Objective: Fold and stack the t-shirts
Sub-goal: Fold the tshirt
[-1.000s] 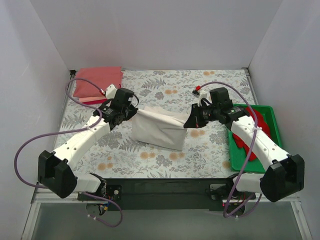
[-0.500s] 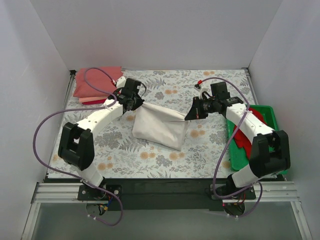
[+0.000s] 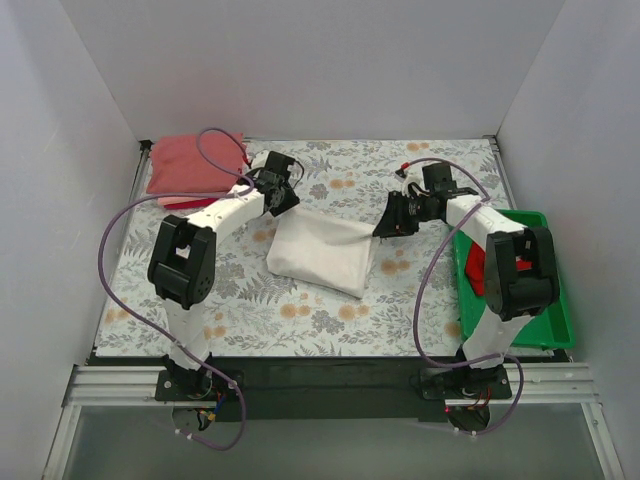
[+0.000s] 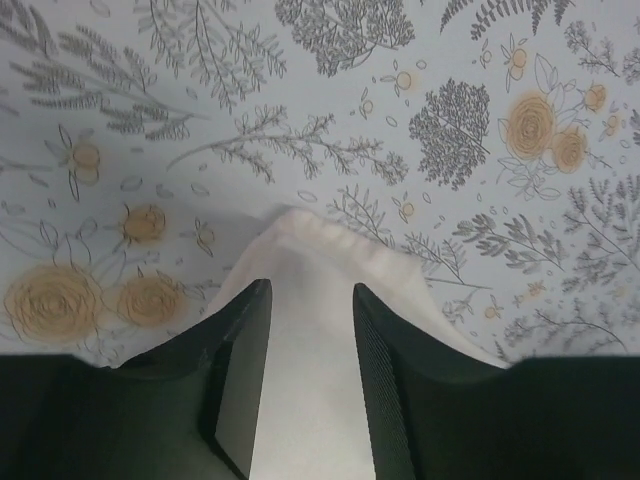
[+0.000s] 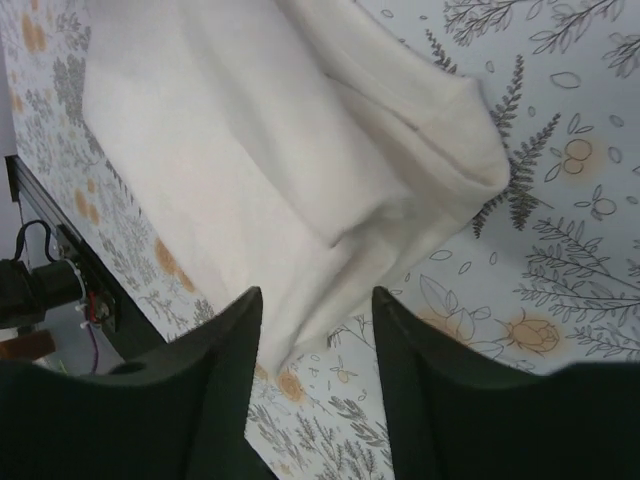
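Note:
A white t-shirt lies folded on the floral table cover, mid-table. My left gripper hovers open at its far left corner. In the left wrist view that corner is still raised between the opening fingers of my left gripper. My right gripper is open at the far right corner. From the right wrist the shirt spreads out ahead of the right gripper, with table cover showing between the jaws. Folded pink and red t-shirts are stacked at the back left.
A green tray sits at the right edge with a red shirt in it, mostly covered by my right arm. White walls close in the back and both sides. Purple cables loop off both arms.
Both grippers were shut on the white shirt's far corners and carried them toward the back. Both have now opened, but the shirt does not yet lie flat on the table.

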Tool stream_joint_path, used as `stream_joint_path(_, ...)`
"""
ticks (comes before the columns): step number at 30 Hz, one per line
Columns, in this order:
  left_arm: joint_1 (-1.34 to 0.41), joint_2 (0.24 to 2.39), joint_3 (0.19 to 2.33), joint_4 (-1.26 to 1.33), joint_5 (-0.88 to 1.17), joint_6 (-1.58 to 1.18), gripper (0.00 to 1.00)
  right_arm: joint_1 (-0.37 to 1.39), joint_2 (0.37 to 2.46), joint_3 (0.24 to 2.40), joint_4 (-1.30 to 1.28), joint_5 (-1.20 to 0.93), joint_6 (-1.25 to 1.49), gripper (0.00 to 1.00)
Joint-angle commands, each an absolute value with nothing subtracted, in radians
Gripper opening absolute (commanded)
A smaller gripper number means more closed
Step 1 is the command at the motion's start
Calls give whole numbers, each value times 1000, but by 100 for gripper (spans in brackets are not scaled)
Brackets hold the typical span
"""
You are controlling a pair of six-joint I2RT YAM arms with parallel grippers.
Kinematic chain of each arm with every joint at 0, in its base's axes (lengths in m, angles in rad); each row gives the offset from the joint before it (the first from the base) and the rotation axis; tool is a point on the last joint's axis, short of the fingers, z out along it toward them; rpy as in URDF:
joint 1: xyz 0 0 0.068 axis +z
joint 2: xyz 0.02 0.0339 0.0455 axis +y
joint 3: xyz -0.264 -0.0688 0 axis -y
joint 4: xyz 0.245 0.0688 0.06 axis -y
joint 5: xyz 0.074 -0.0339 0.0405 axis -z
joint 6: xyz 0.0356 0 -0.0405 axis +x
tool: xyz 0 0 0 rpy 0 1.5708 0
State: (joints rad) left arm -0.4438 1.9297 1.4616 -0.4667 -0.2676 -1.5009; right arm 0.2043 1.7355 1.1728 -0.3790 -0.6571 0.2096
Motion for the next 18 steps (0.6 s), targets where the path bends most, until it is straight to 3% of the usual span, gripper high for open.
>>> stream_joint_path(1, -403, 1965, 1540, -442, -282, -1453, 40, 175, 1782, 1265, -362, -663, 183, 61)
stream_joint_path(2, -402, 1977, 1549, -451, -272, -1453, 53, 166, 1798, 1279, -362, -684, 176, 98)
stream_joint_path(3, -399, 1977, 1565, -454, -264, -1451, 87, 160, 1819, 1293, -362, -695, 176, 98)
stream_joint_path(4, -399, 1976, 1569, -459, -255, -1445, 93, 155, 1824, 1310, -362, -702, 176, 98)
stream_joint_path(9, -399, 1876, 1528, -472, -192, -1439, 94, 169, 1718, 1246, -318, -730, 202, 98)
stream_joint_path(18, -439, 1648, 1102, -275, 133, -1532, 96, 328, 1580, 1003, 22, -716, 394, 98)
